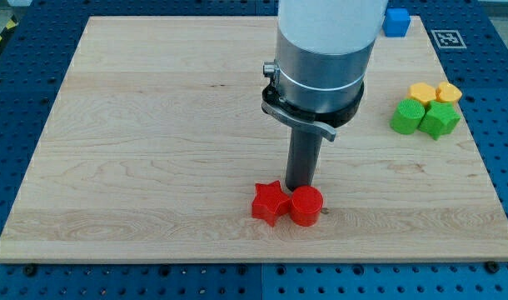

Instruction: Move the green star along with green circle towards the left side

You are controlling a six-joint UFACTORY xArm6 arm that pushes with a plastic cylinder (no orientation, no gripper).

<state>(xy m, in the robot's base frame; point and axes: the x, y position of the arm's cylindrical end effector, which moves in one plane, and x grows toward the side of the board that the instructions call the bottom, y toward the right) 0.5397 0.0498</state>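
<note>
A wooden bench (154,125) carries small blocks. My tip (301,188), a bare rod with no fingers to spread or close, sits just behind a red star (270,202) and red cylinder (306,206) near the front. The green circle (408,116) and green star (440,120) sit touching at far right, untouched beside two yellow blocks (435,92). The approach seems already made; next, the tip likely must travel beyond their right side.

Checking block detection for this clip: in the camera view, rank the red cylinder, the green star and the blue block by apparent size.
1. Red cylinder, nearest the view's bottom, so nearness may inflate it.
2. Green star.
3. Blue block, at the view's top but wholly in view.
</note>
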